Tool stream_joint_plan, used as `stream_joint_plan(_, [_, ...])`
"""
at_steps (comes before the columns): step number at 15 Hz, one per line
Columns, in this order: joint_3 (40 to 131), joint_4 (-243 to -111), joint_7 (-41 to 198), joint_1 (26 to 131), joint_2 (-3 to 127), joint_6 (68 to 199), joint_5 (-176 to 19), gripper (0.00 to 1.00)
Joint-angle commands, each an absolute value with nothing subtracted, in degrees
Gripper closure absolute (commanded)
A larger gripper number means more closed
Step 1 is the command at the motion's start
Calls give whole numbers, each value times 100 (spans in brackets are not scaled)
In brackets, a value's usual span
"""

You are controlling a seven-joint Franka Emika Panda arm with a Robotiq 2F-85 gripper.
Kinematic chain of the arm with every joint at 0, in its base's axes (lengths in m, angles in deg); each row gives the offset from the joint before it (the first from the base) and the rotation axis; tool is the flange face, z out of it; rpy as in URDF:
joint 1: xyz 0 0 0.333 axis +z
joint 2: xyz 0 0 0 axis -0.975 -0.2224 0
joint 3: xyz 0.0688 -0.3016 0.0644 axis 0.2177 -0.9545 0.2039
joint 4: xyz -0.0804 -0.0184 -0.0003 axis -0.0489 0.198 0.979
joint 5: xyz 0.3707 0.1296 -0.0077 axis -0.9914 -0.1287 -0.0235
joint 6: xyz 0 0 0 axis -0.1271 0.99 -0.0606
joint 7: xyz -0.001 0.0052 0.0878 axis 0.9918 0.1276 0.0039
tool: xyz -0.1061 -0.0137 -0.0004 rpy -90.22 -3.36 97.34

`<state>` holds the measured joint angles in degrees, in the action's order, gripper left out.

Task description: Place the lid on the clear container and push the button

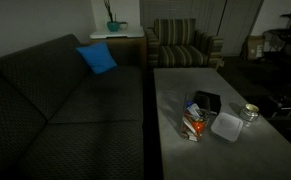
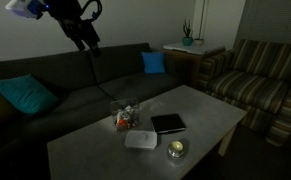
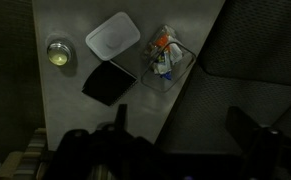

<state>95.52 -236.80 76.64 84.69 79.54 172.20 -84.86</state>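
The lid (image 2: 142,140) lies flat about midway across the bench (image 2: 85,150), not yet on the container (image 2: 125,117), which stands just beside it, farther back and to the left. The lid looks thin, light and fairly stiff, probably slick, with little height to pinch. I judge the best hold is across two opposite edges from above, gently, since it may skid or flex. A black notebook (image 2: 168,123) sits close on the right, crowding that side, and a small glass jar (image 2: 175,150) stands near. The end effector (image 2: 85,40) hangs high over the couch (image 2: 75,90), well apart from everything. Its fingers are apart.
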Motion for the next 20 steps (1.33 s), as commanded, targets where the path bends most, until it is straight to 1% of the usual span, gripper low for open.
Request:
stream_joint_plan(1, [9455, -23522, 7625, 8322, 7519, 17830, -8048, 0])
stream_joint_plan(4, [9135, -22990, 7789, 8260, 6547, 18683, -7566, 0])
stream_joint_plan(6, [8824, -22555, 7968, 8416, 5894, 18995, -7469, 0])
stream_joint_plan(8, [8750, -22054, 8122, 8441, 5165, 19137, -7427, 0])
stream_joint_plan(14, [8887, -20843, 8801, 8334, 3633, 18998, -7426, 0])
stream_joint_plan(20, [8621, -20119, 9060, 8329, 2741, 18787, -7428, 0])
